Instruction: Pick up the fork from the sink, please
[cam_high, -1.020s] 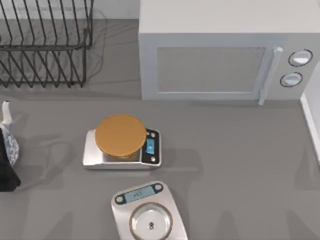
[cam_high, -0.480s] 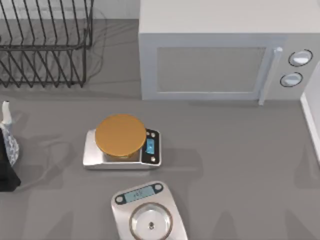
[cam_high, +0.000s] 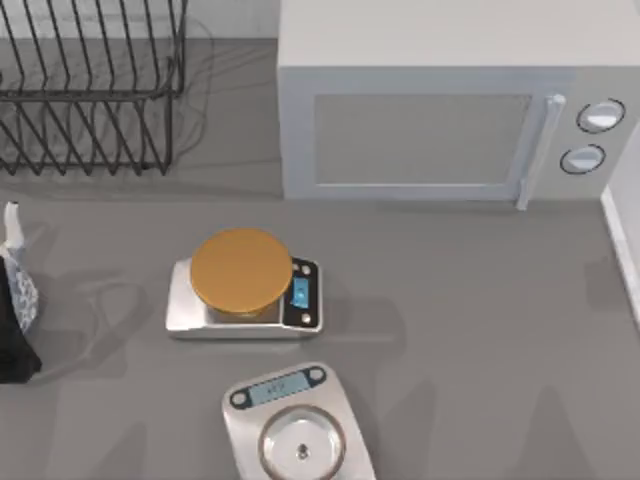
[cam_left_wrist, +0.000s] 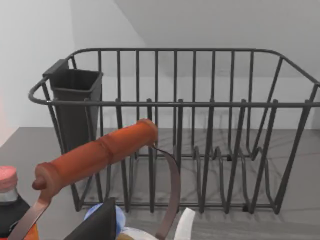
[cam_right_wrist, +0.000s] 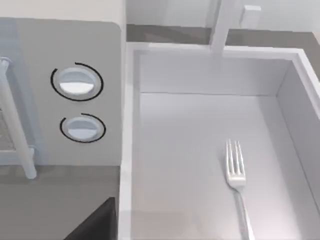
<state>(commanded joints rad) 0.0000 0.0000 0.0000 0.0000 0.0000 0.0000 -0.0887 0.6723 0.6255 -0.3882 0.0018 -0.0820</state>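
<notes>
Nothing on the table has shifted; fork (cam_right_wrist: 235, 172) lies flat in sink (cam_right_wrist: 200, 70).

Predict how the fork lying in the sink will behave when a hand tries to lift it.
The fork looks like polished metal, so it is probably stiff and may slip between fingers. It lies flat on the smooth sink floor, so getting under it could be hard and it might slide when nudged. Its thin handle suggests it is light.

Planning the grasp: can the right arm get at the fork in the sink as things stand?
Probably yes. The right wrist view looks down into the sink, where the fork lies flat on the bare white floor, clear of the walls, with nothing over it. The faucet stands at the far rim.
</notes>
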